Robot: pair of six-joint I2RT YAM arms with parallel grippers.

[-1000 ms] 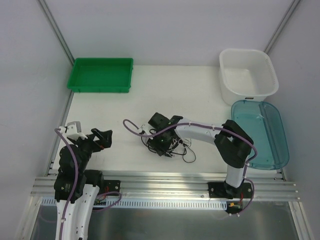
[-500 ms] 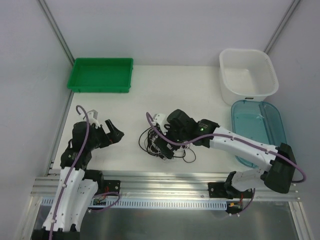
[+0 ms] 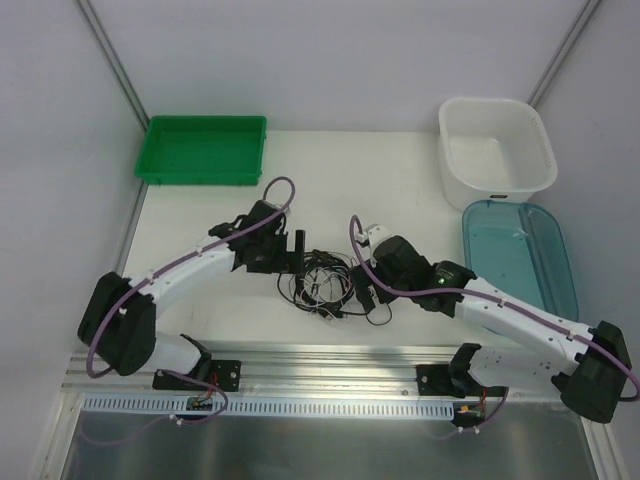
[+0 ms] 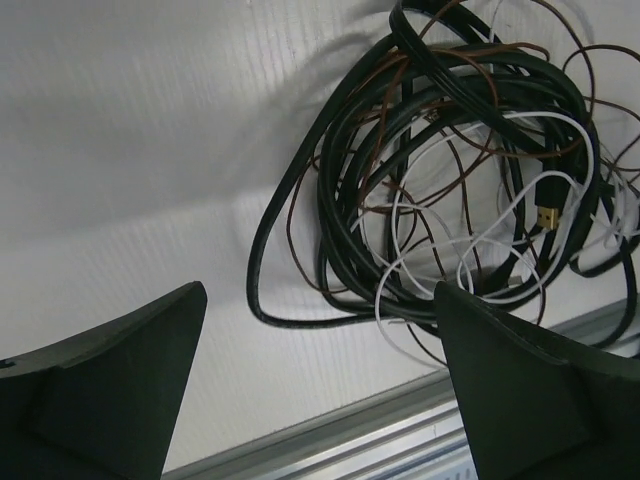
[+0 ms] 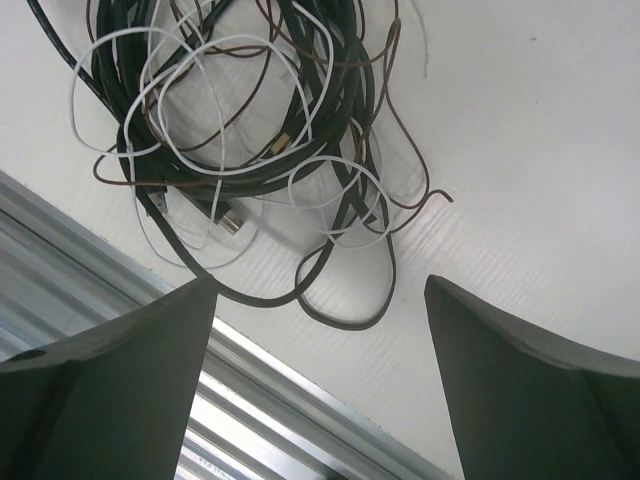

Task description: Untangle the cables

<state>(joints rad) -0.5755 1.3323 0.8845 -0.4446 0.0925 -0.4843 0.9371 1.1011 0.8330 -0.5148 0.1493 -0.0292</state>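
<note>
While the cables [image 3: 325, 283] are lying in one knotted heap at the near middle of the counter [image 3: 400, 180], black loops threaded with a thin white cord and a brown one, the two arms are flanking the pile. The left claw [image 3: 297, 250] is hanging just to its left and the right claw [image 3: 362, 292] just to its right, both spread wide and gripping nothing. No strand is looking freed yet, so the work appears to be at the choosing of a first cord. The next move is likely calling for one claw to pinch an outlying black loop while the other is pinning the rest. The metal rail [image 3: 330, 360] is crowding the heap's near side. Bare counter is showing beyond it, between the green tray [image 3: 200, 150] and the white tub [image 3: 497, 145], with the blue tray [image 3: 520, 265] well apart on the right.
</note>
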